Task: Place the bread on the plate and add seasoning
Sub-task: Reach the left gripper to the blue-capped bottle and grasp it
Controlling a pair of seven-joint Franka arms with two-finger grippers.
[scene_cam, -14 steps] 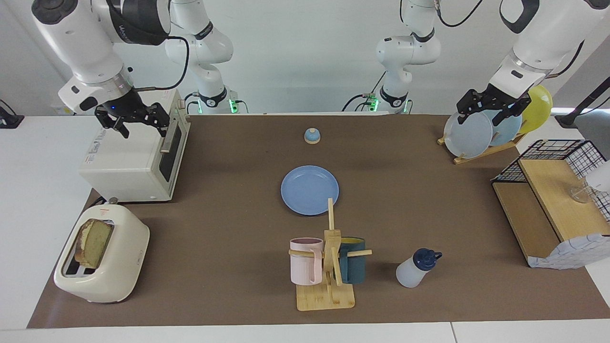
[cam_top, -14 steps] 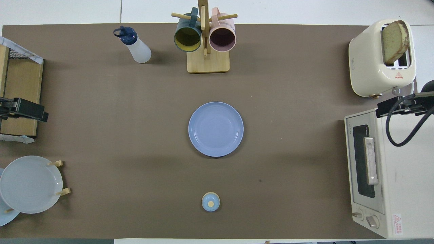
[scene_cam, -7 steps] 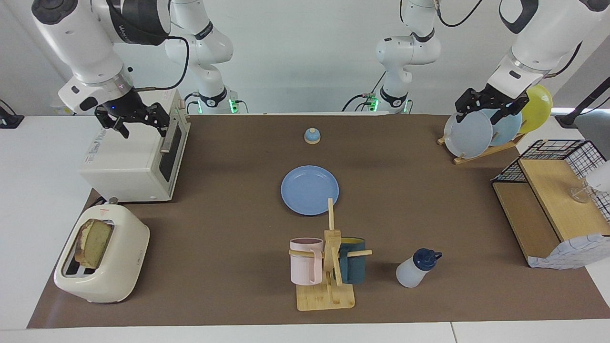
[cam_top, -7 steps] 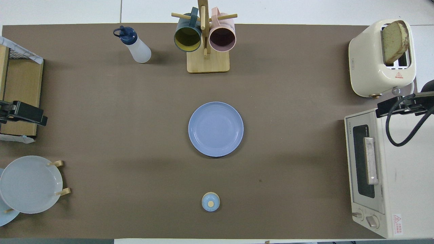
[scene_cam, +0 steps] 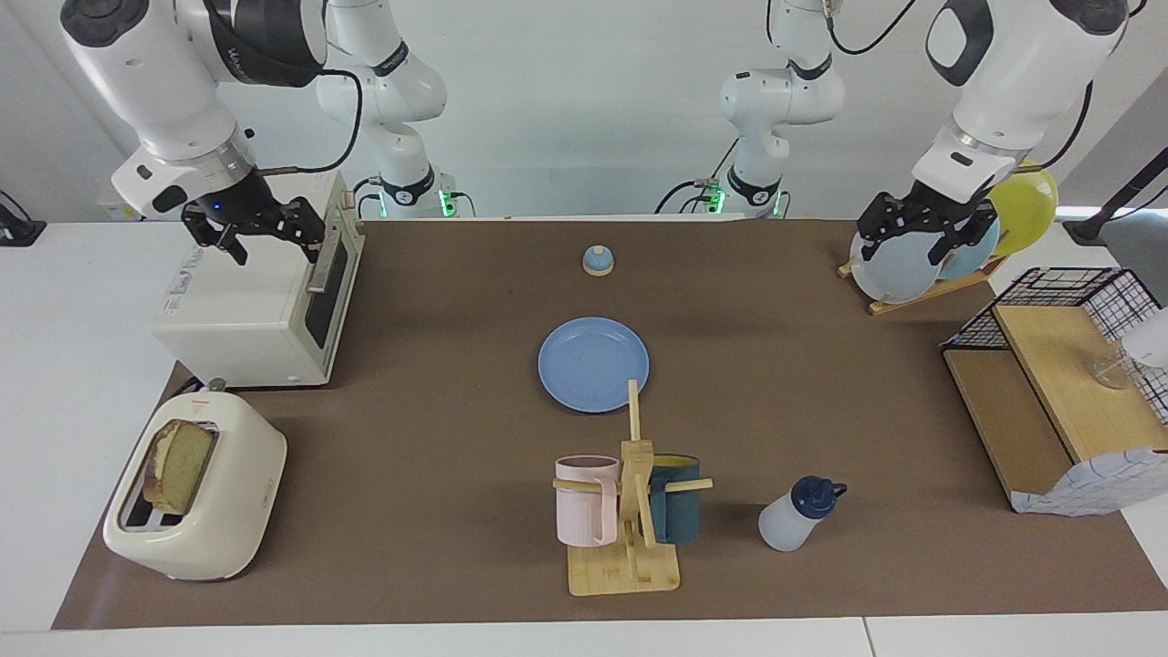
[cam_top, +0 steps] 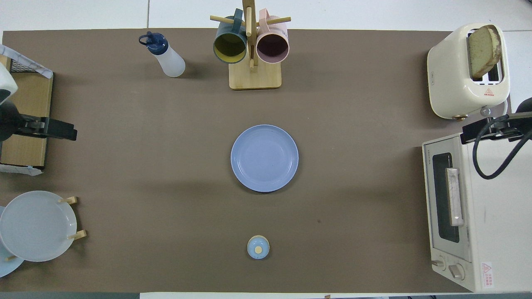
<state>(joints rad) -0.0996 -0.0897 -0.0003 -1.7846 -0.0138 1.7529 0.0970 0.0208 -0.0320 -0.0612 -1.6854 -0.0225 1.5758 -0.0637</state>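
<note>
The bread [scene_cam: 178,465] stands upright in a slot of the cream toaster [scene_cam: 219,511] at the right arm's end of the table; it also shows in the overhead view [cam_top: 482,50]. The medium-blue plate [scene_cam: 593,363] lies bare at the table's middle [cam_top: 264,158]. The seasoning bottle [scene_cam: 798,516] stands beside the mug tree, farther from the robots than the plate [cam_top: 164,56]. My left gripper [scene_cam: 920,245] hangs open and empty by the wooden shelf. My right gripper [scene_cam: 266,239] [cam_top: 474,129] waits open and empty over the toaster oven.
A white toaster oven [scene_cam: 255,301] stands nearer to the robots than the toaster. A wooden mug tree [scene_cam: 630,511] holds a pink and a dark teal mug. A small blue bell [scene_cam: 597,261], a rack of pale plates [scene_cam: 899,265] and a wooden shelf [scene_cam: 1049,383] stand around.
My left gripper has moved slightly toward the table's middle and a little lower. The right arm has not moved.
</note>
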